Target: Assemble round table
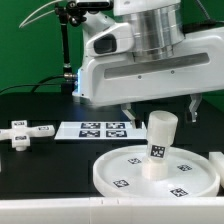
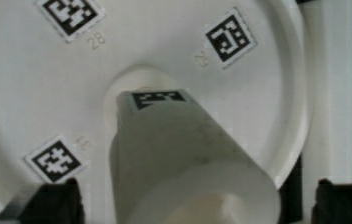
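The round table's large rimmed disc (image 1: 120,170) lies flat at the front of the exterior view's right, tags facing up. The short cylindrical leg (image 1: 160,145) stands on its middle, leaning a little. My gripper (image 1: 160,108) hangs open just above the leg's top, one finger on each side. In the wrist view the leg (image 2: 182,150) rises from the disc (image 2: 137,50) toward the camera. Its blurred top sits between the dark fingertips (image 2: 52,200) of the gripper (image 2: 199,205) with a gap on both sides. Nothing is held.
The marker board (image 1: 95,128) lies on the black table behind the disc. A small white tagged piece with short arms (image 1: 25,132) sits at the exterior view's left; I cannot tell its exact shape. A black stand (image 1: 68,50) rises at the back.
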{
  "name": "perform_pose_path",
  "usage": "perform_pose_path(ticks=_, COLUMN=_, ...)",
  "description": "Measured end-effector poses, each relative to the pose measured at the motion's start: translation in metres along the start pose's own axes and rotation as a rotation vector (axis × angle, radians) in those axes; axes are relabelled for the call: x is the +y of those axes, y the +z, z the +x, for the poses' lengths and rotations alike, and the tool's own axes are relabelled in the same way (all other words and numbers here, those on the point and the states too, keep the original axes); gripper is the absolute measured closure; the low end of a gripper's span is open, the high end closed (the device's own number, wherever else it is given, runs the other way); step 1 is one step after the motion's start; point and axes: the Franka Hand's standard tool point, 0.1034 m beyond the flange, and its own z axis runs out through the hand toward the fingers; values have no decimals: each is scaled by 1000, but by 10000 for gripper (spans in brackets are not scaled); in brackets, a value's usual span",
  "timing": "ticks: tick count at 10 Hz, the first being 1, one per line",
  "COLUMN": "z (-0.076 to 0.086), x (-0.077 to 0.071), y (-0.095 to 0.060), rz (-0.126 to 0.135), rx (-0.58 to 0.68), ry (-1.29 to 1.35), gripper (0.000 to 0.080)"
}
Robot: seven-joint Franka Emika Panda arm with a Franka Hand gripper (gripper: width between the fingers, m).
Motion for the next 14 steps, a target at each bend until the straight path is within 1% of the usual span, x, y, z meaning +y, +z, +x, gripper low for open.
perform_pose_path(ticks=1, z=2, x=0, y=0, rz=-1, rx=0, ry=-113, gripper=151)
perform_pose_path(ticks=2, z=4, x=1, y=0, rz=-13, rx=-9, ry=-253, gripper=151)
perform_pose_path(ticks=5, z=5, x=3, y=1, rz=-19, rx=-12, ry=-489, gripper=151)
perform_pose_path(ticks=6, z=5, x=4, y=1, rz=-21, rx=-14, ry=-528, gripper=151)
perform_pose_path(ticks=7, z=5, x=6, y=1, rz=-31, rx=-17, ry=-636, gripper=151)
perform_pose_path(ticks=8, z=7, x=7, y=1, rz=-51, rx=-17, ry=-760, gripper=151)
perform_pose_path(ticks=9, z=5, x=6, y=2, rz=-57, rx=-21, ry=-839, gripper=151)
perform_pose_path(ticks=10, z=4, x=6, y=3, rz=-55, rx=-25, ry=-888, gripper=151)
perform_pose_path(ticks=13, z=4, x=3, y=4, rz=-77, rx=-48, ry=-1124, gripper=151)
perform_pose_path(ticks=14, z=3, x=3, y=5, rz=-78, rx=-55, ry=-1200, gripper=151)
